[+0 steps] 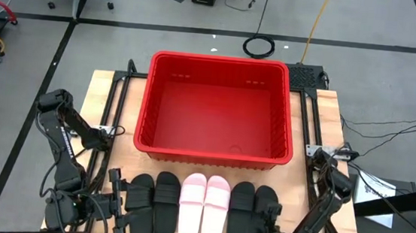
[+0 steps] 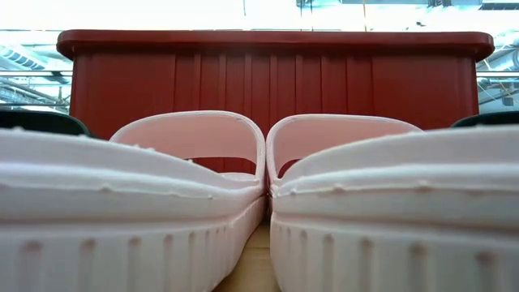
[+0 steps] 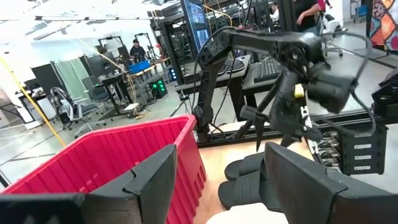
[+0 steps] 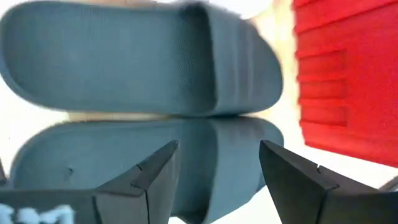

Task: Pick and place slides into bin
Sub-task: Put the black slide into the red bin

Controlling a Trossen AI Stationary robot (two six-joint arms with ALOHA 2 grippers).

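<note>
While the right gripper (image 4: 217, 171) hangs open right over the outermost black slide (image 1: 264, 212), six slides (image 1: 204, 207) lie rowed ahead of the open left gripper (image 3: 221, 180); beyond both, the bin (image 1: 212, 151) holds nothing. All remains undone.

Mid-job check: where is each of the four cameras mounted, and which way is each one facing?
High view: overhead, straight down on the bin, six slides, both arms; left claw at the outer black slide, right claw at the black slide at the row's other end.
Low view: tabletop level, past the pink slides to the bin wall; no arm shows.
Left wrist view: past its open claw toward the right arm.
Right wrist view: over two black slides, open claw.
All views share the bin.
</note>
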